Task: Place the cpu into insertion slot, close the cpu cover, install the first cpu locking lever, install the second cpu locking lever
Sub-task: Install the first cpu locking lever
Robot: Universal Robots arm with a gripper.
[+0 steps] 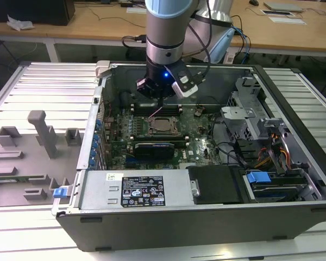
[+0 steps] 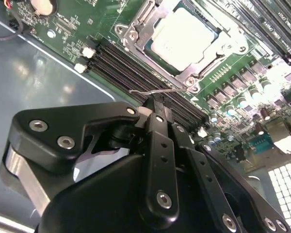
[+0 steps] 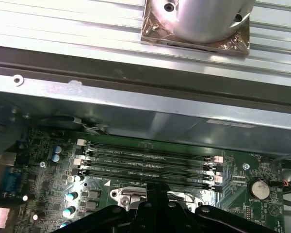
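Evidently the work had reached the first locking lever. The cpu [image 2: 184, 35] lay flat in the insertion slot [image 2: 216, 33] on the motherboard [image 1: 201, 136], and the cpu cover [image 2: 137, 30] looked to be down around it, its window framing the pale metal top. The gripper [image 2: 154, 104] hung just beside the socket, over the memory slots [image 2: 121, 60], with its jaws pressed together and nothing that I could see between them. A thin wire locking lever [image 2: 157, 90] ran across right at their tips, touching or a hair apart; I could not say which. In the exterior view that lever [image 1: 155, 112] stood tilted up from the board, so I judged it not yet latched. By my reckoning any move on it called for care, because the wire is slim and springy, would slide easily off closed tips, and has the memory slots close alongside. From where the exterior view looked into the open computer case [image 1: 206, 228] on the slatted worktop [image 1: 38, 81], the arm's wrist hid the contact point. In the first wrist view the gripper [image 3: 155, 189] cut off most of the socket. Whether the second lever was hooked down I could not make out.
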